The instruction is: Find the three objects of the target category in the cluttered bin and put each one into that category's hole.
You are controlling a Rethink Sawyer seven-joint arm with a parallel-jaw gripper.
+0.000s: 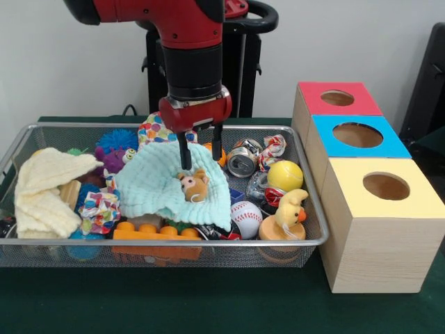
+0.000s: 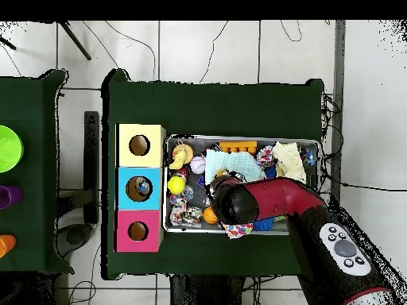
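The wire-mesh bin [image 1: 160, 242] is full of clutter; it also shows in the overhead view [image 2: 238, 137]. My gripper [image 1: 201, 161] hangs open and empty over the bin's middle, its fingertips just above a mint-green cloth [image 1: 156, 188]. In the overhead view the arm [image 2: 262, 198] hides it. One wrinkly silvery plastic piece with blue [image 1: 257, 186] lies right of the cloth, apart from the gripper. The others are hidden. The blue-topped box's hole [image 1: 357, 134] is right of the bin; in the overhead view [image 2: 140, 188] something small shows inside it.
The red-topped box [image 1: 337, 97] and the yellow-topped box [image 1: 386, 186] flank the blue one. In the bin lie a metal can [image 1: 242, 161], a yellow ball [image 1: 285, 174], a baseball [image 1: 245, 217], a duck toy [image 1: 288, 212], an orange block [image 1: 156, 232] and a cream cloth [image 1: 49, 188].
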